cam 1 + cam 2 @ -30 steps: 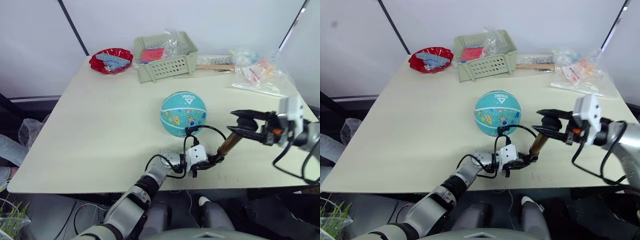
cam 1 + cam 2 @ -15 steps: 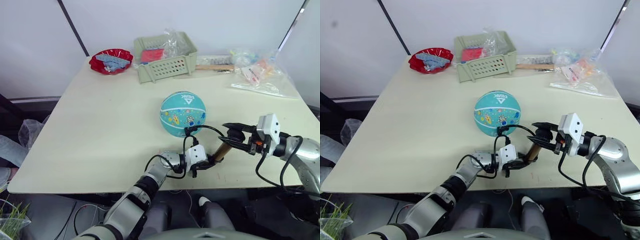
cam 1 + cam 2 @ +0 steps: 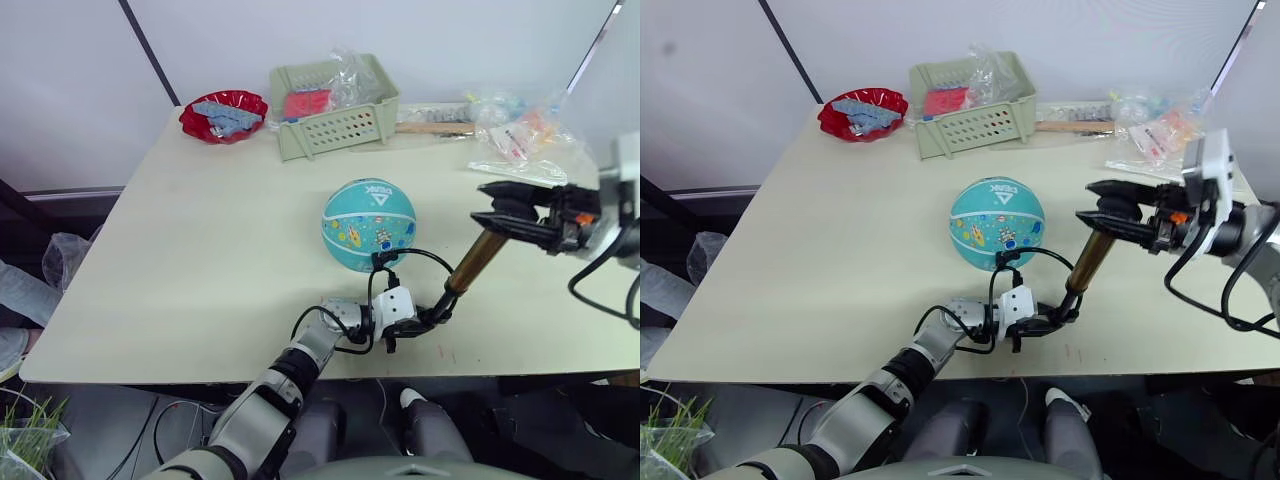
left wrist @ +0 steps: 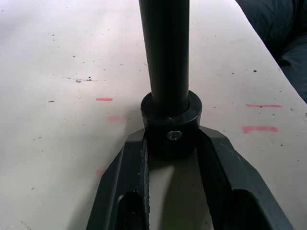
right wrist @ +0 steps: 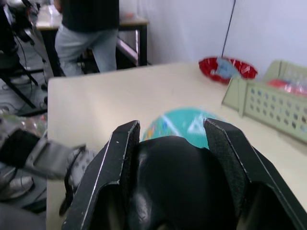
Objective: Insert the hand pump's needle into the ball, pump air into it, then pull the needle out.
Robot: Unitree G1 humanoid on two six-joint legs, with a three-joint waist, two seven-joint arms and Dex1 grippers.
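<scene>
Pump handle [image 3: 1112,216] higher than before

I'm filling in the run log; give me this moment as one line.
phase: pumping | left gripper: shut on hand pump base | right gripper: shut on T-handle | hose: runs to ball

**Little legible text in the scene**

The ball [image 3: 368,225] carries a white triangle logo on its upper face, with a short white word printed just above it; the letters are too small to read. Its cartoon prints show no legible words. The packets in the basket [image 3: 334,110] and the bags [image 3: 520,140] at the far right show no readable print.
</scene>
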